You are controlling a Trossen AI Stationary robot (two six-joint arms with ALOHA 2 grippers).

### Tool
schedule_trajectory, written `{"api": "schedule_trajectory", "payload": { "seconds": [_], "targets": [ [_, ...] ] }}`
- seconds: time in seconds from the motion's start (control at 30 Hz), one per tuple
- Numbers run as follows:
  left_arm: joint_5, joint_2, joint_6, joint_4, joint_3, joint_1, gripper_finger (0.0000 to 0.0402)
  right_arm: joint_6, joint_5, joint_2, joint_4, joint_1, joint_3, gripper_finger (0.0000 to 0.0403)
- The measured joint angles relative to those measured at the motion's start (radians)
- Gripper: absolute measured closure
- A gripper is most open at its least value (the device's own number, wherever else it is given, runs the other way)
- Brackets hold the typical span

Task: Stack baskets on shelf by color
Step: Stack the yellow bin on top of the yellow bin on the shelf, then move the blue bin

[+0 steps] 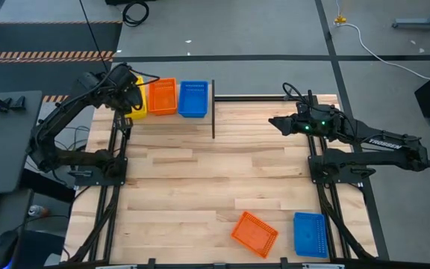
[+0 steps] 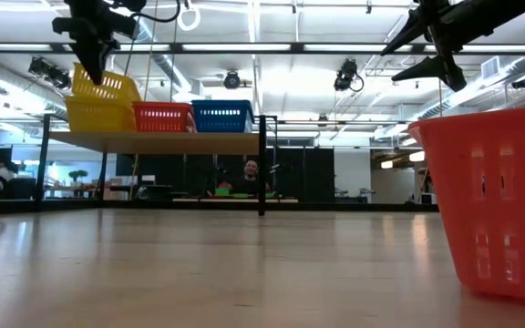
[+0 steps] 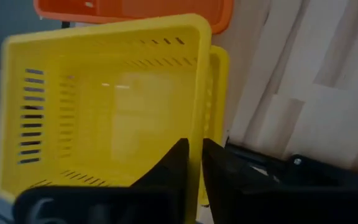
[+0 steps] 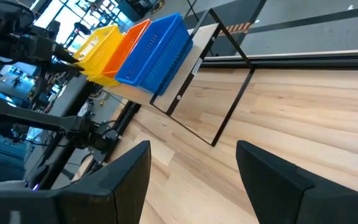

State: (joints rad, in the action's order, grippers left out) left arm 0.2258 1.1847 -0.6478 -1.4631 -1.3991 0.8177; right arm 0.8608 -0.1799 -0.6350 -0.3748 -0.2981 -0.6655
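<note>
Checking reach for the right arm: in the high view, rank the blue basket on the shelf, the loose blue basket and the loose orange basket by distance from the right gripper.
From the right gripper, open above the table's right half:
1. Blue basket on the shelf, to its left, at the shelf's right end.
2. Loose blue basket and loose orange basket, both at the near edge: too close to call.

- Left arm (image 1: pixel 66 119): matte black jointed links, with thin black cables looping beside its base.
- Right arm (image 1: pixel 364 138): matte black links, white lettering on the forearm, a small green light at the wrist.
- Right gripper (image 4: pixel 191 180): two broad, dark, flat-faced fingers.
</note>
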Motion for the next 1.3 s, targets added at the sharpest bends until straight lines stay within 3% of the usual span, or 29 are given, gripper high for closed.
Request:
{"api": "schedule_trajectory", "payload": {
  "seconds": [0.47,0.9,1.17,1.3],
  "targets": [
    [-0.010,0.000,0.019,0.000,0.000,0.000,0.0319,0.000,0.000,0.000,0.000,0.000,0.000,0.0160],
    [-0.010,0.000,0.211,0.004,-0.073,-0.066,0.0321,0.004,0.029,-0.009,0.000,0.000,0.000,0.0160],
    [-0.086,0.000,0.452,0.149,-0.179,-0.210,0.0325,-0.014,0.267,-0.094,0.001,0.002,0.000,0.0160],
    [-0.155,0.000,0.571,0.279,-0.188,-0.304,0.0328,-0.075,0.402,-0.133,0.125,0.002,0.000,0.0160]
  ]
}}
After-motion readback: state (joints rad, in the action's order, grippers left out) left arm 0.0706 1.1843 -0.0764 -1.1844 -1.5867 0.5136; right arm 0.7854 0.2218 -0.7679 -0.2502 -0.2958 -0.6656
